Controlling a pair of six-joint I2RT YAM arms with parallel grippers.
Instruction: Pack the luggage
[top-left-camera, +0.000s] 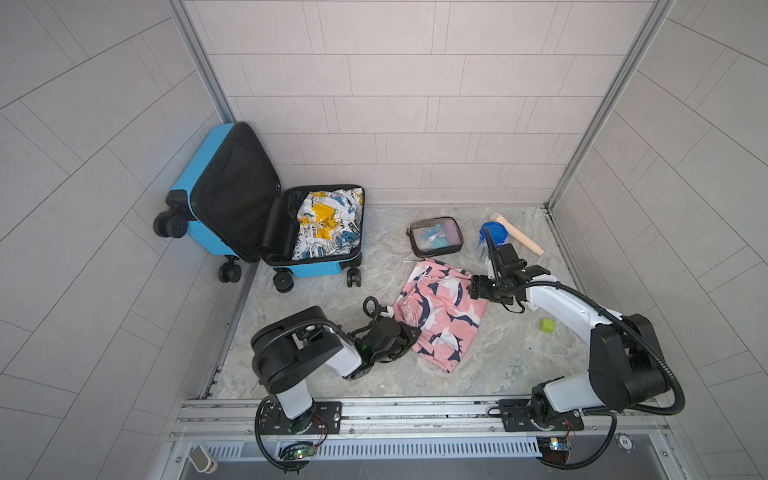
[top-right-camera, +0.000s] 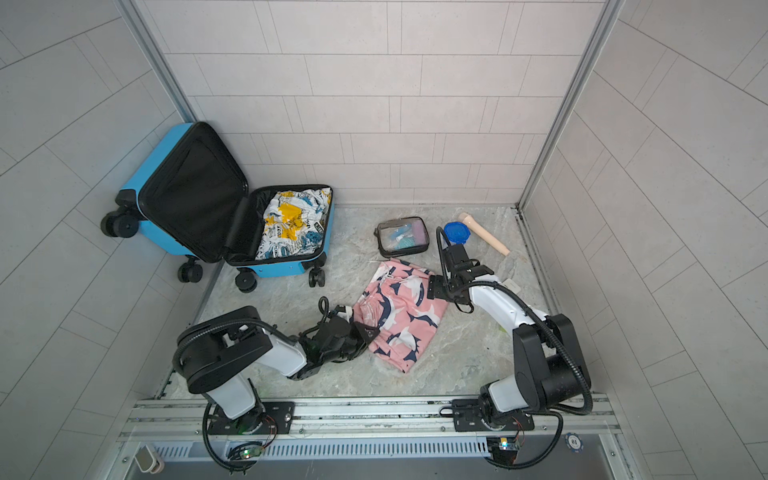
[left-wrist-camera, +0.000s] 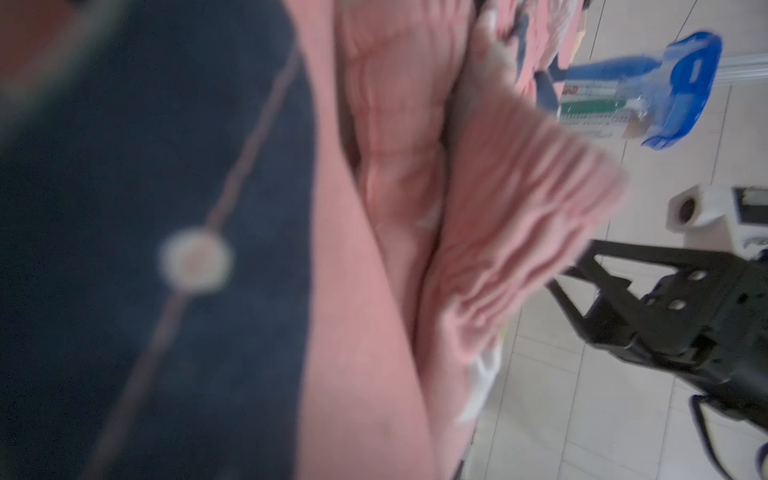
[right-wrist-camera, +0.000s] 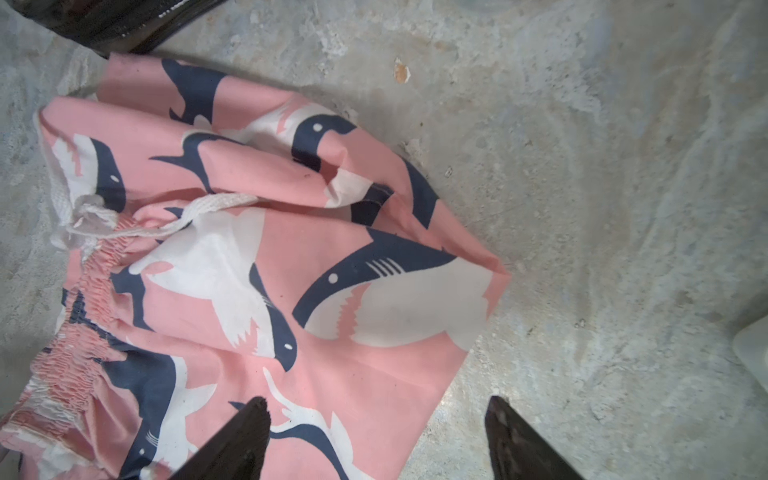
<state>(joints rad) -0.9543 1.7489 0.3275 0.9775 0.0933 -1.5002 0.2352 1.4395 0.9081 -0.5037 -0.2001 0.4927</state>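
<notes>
On my far left the luggage (top-left-camera: 316, 269) lay open in the corner of the table (top-left-camera: 332, 365), its black-lined lid leaning against the side wall and a white, yellow and blue printed garment (top-left-camera: 328, 224) crumpled in its lower half. Moving right, the left gripper (top-left-camera: 409, 332) was at the near edge of the pink shark-print shorts (top-left-camera: 444, 307). In its wrist view the shorts' cloth (left-wrist-camera: 519, 216) filled most of the frame, blurred and very close, and hid the fingers, so I could not tell whether they were clamped on the cloth. Behind the shorts sat a clear, black-trimmed pouch (top-left-camera: 436, 237). The right gripper (right-wrist-camera: 378, 401) hung above the shorts' opposite edge with its jaws wide apart and nothing in them, one finger (right-wrist-camera: 249, 432) over the fabric and one over bare table. Further right stood a blue-lidded jar (top-left-camera: 494, 235), a wooden piece (top-left-camera: 519, 237) just beside it, and nearer me a small green block (top-left-camera: 547, 325)
</notes>
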